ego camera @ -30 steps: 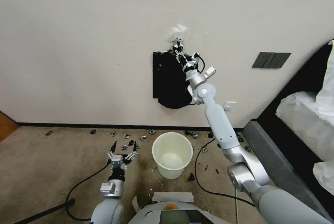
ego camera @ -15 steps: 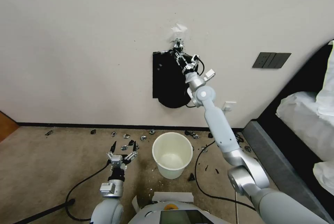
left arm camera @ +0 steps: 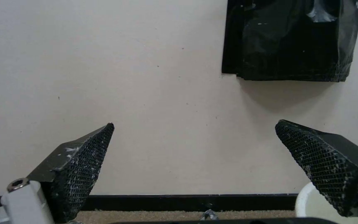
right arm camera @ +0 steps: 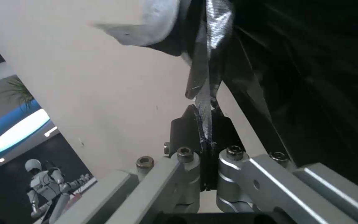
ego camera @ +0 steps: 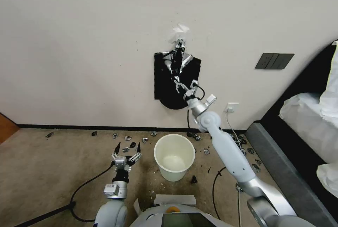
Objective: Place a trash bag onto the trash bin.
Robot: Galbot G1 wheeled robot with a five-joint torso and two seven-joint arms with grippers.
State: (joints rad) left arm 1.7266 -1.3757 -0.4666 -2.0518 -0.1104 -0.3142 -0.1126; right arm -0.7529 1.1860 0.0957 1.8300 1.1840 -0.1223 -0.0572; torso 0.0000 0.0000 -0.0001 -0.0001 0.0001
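Observation:
The trash bag point(ego camera: 175, 65) is a crinkled, glossy black strip drawn down from the top of the flat black pack point(ego camera: 162, 86) that hangs on the wall. My right gripper point(ego camera: 178, 83) is in front of the pack's lower half, shut on the bag's bottom end. In the right wrist view the fingers point(right arm camera: 186, 130) pinch the silvery strip of the trash bag point(right arm camera: 207, 74). The cream-white trash bin point(ego camera: 174, 156) stands open on the carpet below, with nothing in it. To the bin's left, my left gripper point(ego camera: 127, 150) points forward and is open, its pads point(left arm camera: 84, 161) wide apart facing the wall.
Black plastic scraps point(ego camera: 127, 138) lie along the baseboard. Cables point(ego camera: 84, 184) cross the carpet on both sides of the bin. A dark upholstered edge point(ego camera: 281, 163) with white bags is at the right. A grey switch plate point(ego camera: 274, 61) and a white outlet point(ego camera: 231, 107) are on the wall.
My right gripper has moved down from the pack's top to its lower half, stretching a strip of bag after it. The left arm shifted only slightly.

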